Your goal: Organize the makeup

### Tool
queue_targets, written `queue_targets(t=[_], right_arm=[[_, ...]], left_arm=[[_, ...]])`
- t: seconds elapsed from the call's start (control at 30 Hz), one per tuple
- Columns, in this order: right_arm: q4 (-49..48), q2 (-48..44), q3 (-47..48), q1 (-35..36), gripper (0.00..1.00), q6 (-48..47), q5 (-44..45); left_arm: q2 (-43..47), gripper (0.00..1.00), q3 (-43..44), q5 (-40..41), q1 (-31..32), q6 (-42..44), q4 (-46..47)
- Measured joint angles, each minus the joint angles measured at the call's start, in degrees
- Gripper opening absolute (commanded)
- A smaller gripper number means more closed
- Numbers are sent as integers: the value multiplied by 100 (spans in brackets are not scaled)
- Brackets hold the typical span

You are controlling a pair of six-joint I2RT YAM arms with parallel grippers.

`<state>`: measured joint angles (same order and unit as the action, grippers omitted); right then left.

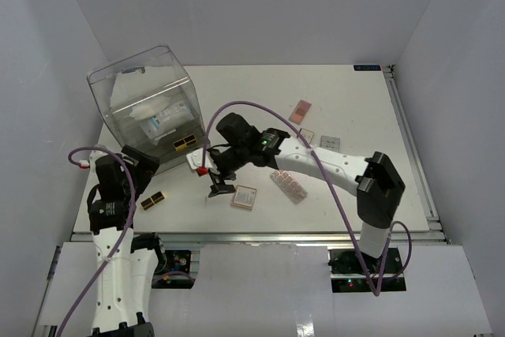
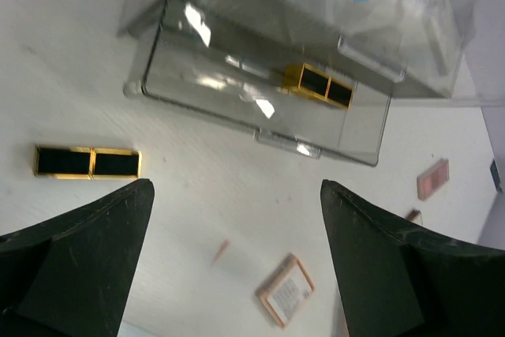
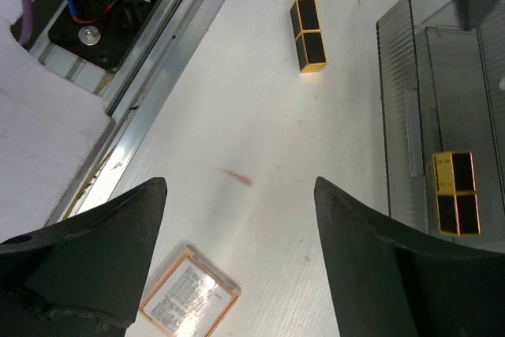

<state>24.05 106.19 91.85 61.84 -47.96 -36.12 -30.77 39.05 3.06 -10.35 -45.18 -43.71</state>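
A clear box (image 1: 146, 104) stands at the back left with its drawer pulled out. One black-gold palette (image 1: 186, 143) rests in that drawer. A second black-gold palette (image 1: 153, 200) lies on the table by my left gripper (image 1: 136, 173). My right gripper (image 1: 219, 190) hovers open just left of a square pink-rimmed palette (image 1: 245, 196). Beside it lies a pink multi-pan strip (image 1: 289, 185). A pink palette (image 1: 300, 110) and clear sachets (image 1: 329, 143) lie farther back. Both grippers (image 2: 237, 185) (image 3: 241, 181) are open and hold nothing.
White sachets with blue print (image 1: 158, 120) sit inside the box. A small reddish smear (image 3: 237, 177) marks the table below the right gripper. The metal front rail (image 1: 252, 234) runs along the near edge. White walls enclose the table.
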Motion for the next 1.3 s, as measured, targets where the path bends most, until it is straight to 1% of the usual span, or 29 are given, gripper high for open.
queue_targets(t=[0.07, 0.13, 0.2, 0.23, 0.33, 0.4, 0.47, 0.5, 0.63, 0.77, 0.87, 1.03, 1.3], right_arm=[[-139, -506, -646, -132, 84, 218, -254], [-299, -1016, -1214, -261, 84, 377, -326], [-398, -1516, -1645, -358, 86, 513, -430], [-464, -1742, -1822, -408, 86, 585, -488], [-1117, -2395, -2531, -713, 88, 939, -847], [-1645, -2909, -3247, -1180, 89, 1238, -1199], [-1988, -3318, -3778, -1755, 89, 1570, -1471], [-2154, -3460, -3947, -2011, 89, 1733, -1590], [-2931, -3864, -4250, -2613, 90, 2342, -1994], [-3714, -4318, -4656, -2937, 91, 2868, -2341], [-4102, -4450, -4823, -3070, 91, 3136, -2481], [-4391, -4466, -4865, -3099, 91, 3340, -2578], [-4520, -4460, -4962, -3111, 91, 3403, -2580]], left_arm=[[-183, 98, 2, -333, 2, -219, -221], [-283, 98, 3, -574, 2, -498, -495], [-314, 98, 7, -734, 2, -819, -826], [-315, 96, 7, -788, 2, -979, -984], [-93, 88, 10, -810, 2, -1555, -1430], [220, 78, 15, -733, 2, -1961, -1754], [536, 72, 21, -625, 2, -2314, -2047], [639, 71, 20, -594, 2, -2464, -2157], [508, 70, -139, -609, 2, -2772, -2226], [-112, 71, -354, -595, 2, -2894, -2238], [-368, 73, -365, -440, 2, -2959, -2244], [-597, 76, -411, -186, 2, -3053, -2150], [-1435, 79, -806, -19, 2, -3198, -1739]])
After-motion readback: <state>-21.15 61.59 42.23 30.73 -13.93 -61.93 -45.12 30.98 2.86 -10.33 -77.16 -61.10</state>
